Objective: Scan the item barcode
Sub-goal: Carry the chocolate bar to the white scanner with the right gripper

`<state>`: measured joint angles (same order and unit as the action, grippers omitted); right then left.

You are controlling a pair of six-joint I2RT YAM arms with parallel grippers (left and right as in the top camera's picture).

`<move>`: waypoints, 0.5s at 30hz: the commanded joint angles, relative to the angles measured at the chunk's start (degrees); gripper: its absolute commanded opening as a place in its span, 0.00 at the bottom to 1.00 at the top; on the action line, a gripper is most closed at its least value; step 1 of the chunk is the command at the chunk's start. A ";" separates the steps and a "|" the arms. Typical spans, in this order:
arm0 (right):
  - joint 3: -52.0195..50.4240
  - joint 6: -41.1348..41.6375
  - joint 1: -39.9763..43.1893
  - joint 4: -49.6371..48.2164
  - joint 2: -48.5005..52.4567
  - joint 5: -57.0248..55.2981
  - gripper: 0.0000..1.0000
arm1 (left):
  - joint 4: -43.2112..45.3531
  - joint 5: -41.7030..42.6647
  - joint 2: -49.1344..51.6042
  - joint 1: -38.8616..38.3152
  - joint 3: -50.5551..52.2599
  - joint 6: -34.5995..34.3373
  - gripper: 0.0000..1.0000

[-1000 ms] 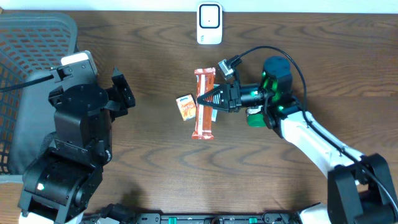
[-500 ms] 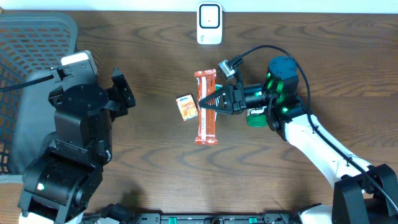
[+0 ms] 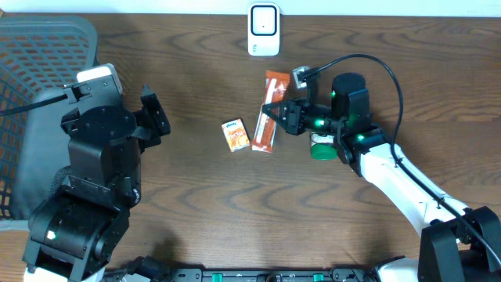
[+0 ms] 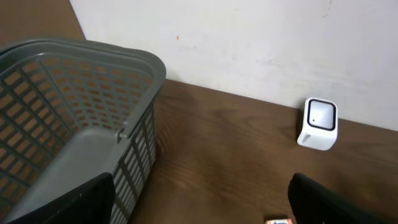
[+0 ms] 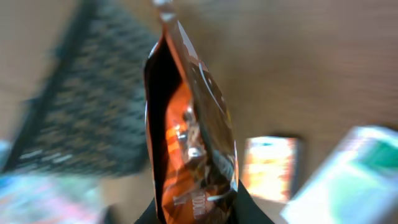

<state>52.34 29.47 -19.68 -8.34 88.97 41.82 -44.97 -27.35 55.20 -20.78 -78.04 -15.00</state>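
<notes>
Brown wood-grain table [image 3: 196, 204] from overhead — the right gripper [image 3: 268, 117] is clamped on the orange snack bar [image 3: 275, 83], just nearer than the white scanner [image 3: 264, 30]; the left gripper [image 3: 156, 117] gapes wide and empty beside the grey basket [image 3: 23, 94]. Left wrist: its fingers [image 4: 81, 202] stand far apart. Right wrist: the blurred bar is pinched at its lower end.

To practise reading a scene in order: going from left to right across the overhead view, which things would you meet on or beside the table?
Grey basket → left gripper → small orange packet → orange snack bar → green-and-white item.
</notes>
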 commanded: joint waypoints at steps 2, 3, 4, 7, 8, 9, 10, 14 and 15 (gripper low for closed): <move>2.89 -10.54 0.48 3.48 -0.96 -15.34 0.02 | -0.02 -0.57 -0.22 0.13 0.57 -0.26 0.89; 3.91 -11.61 0.46 4.59 -0.96 -16.52 0.02 | -0.02 -0.57 -0.22 0.13 0.57 -0.26 0.89; 5.11 -12.90 0.39 6.03 -0.96 -18.12 0.03 | -0.02 -0.55 -0.22 0.13 0.57 -0.26 0.89; 9.46 -18.62 -0.57 11.74 -0.94 -28.39 0.03 | -0.02 -0.57 -0.22 0.13 0.57 -0.26 0.89; 10.93 -19.98 -1.05 13.40 -0.87 -32.44 0.03 | -0.02 -0.57 -0.22 0.13 0.57 -0.26 0.89; 12.28 -21.07 -1.57 14.62 -0.70 -36.28 0.03 | -0.02 -0.57 -0.22 0.13 0.57 -0.26 0.89; 13.60 -22.29 -2.14 15.37 -0.46 -39.50 0.03 | -0.02 -0.55 -0.22 0.13 0.57 -0.26 0.89; 18.23 -24.04 -3.96 15.02 2.25 -48.57 0.04 | -0.02 -0.57 -0.22 0.13 0.57 -0.26 0.89; 19.47 -24.50 -4.00 14.99 3.43 -50.29 0.04 | -0.02 -0.57 -0.22 0.13 0.57 -0.26 0.89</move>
<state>68.60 9.10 -22.74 6.61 89.69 2.94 -44.99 -27.35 55.20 -20.78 -78.04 -15.00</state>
